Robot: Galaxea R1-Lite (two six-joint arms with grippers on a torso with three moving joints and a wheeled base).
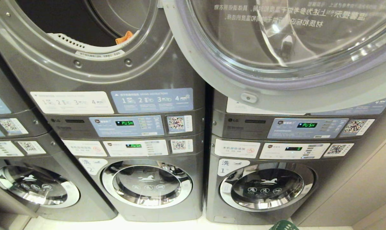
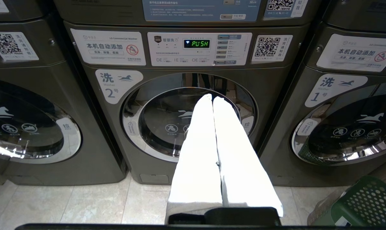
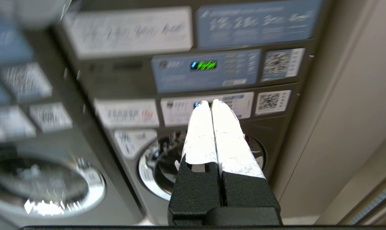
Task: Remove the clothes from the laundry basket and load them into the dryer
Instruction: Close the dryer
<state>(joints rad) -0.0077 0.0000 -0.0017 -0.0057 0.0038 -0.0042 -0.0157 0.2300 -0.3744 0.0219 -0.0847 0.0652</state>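
Right tool (image 3: 211,103): our white-wrapped fingers are pressed together on nothing, raised before the right-hand stack of machines; empty, we judge, because the orange garment is already in the dryer.
Left tool (image 2: 212,97): pinched narrow as well, empty, hanging low in front of washer number two (image 2: 189,121) (parked, by the look of it).
Laundry basket (image 2: 362,204): green and perforated, on the tiled floor (image 2: 84,204) at the foot of washer number one (image 2: 346,134), to our right; in the head view only its rim (image 1: 284,225) peeks in at the lower edge. We cannot see any clothes inside it.
Dryer (image 1: 94,35): upper left unit, its mouth open to take a load; an orange scrap (image 1: 124,37) sits at the lip of the drum.
Dryer door (image 1: 285,48): swung wide to the right across the neighbouring upper unit, which keeps the opening free for us.
Counts: two tools, one basket, three washer doors along the bottom row in the head view, one dryer mouth open, two green "PUSH" displays (image 1: 125,123) on the upper panels.
Next move: we judge the right arm must go down to the basket first.
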